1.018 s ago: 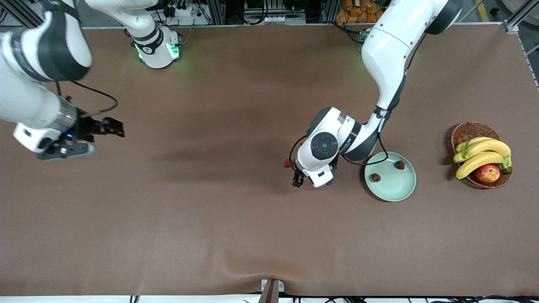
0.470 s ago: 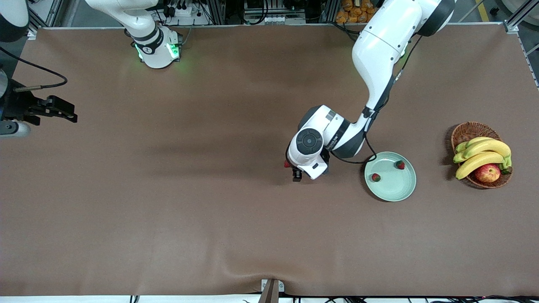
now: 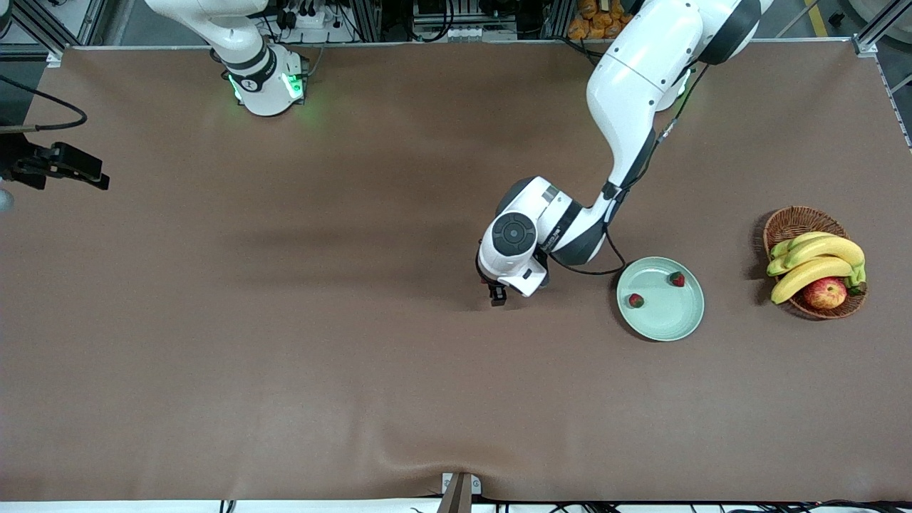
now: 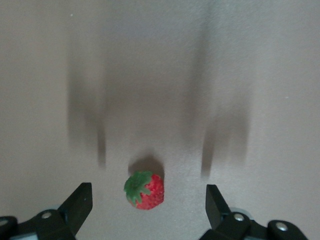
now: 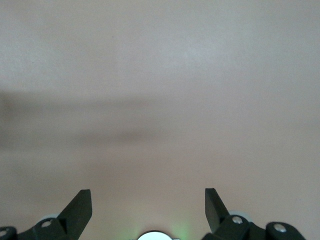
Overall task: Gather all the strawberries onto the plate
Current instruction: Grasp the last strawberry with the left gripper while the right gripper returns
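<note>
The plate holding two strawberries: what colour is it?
Pale mint green round plate, clearest in the front view.

The front view looks down from high across the whole table (image 3: 285,370). Each wrist camera faces the cloth, the right one from high up; the left one shares a strawberry (image 4: 144,190) near the table's middle.

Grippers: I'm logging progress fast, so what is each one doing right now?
Left gripper: open, holding nothing, a strawberry on the table between its fingers.
Right gripper: open, empty, rising high over bare table.
</note>
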Action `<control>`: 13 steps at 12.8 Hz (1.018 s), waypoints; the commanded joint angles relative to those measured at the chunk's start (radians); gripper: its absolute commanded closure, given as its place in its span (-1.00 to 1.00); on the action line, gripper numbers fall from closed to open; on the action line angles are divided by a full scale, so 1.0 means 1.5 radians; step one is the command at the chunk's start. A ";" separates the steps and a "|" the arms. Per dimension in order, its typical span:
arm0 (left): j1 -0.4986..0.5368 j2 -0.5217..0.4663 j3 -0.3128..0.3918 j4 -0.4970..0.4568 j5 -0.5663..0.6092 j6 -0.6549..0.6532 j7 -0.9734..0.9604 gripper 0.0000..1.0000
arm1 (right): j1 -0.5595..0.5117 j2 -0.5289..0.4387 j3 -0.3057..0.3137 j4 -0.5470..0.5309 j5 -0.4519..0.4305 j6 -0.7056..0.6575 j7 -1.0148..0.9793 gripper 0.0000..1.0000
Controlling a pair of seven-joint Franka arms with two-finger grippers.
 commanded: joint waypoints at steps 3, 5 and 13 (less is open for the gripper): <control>-0.015 0.016 0.008 -0.001 0.029 0.014 -0.030 -1.00 | -0.012 -0.030 0.011 -0.006 0.019 -0.014 0.043 -1.00; -0.014 0.017 0.007 0.000 0.033 0.014 -0.042 -0.85 | -0.012 -0.030 0.011 -0.006 0.011 -0.006 0.041 -1.00; -0.015 0.015 0.007 0.007 0.035 0.029 -0.044 0.99 | -0.013 -0.024 0.008 -0.015 0.005 0.031 -0.004 -1.00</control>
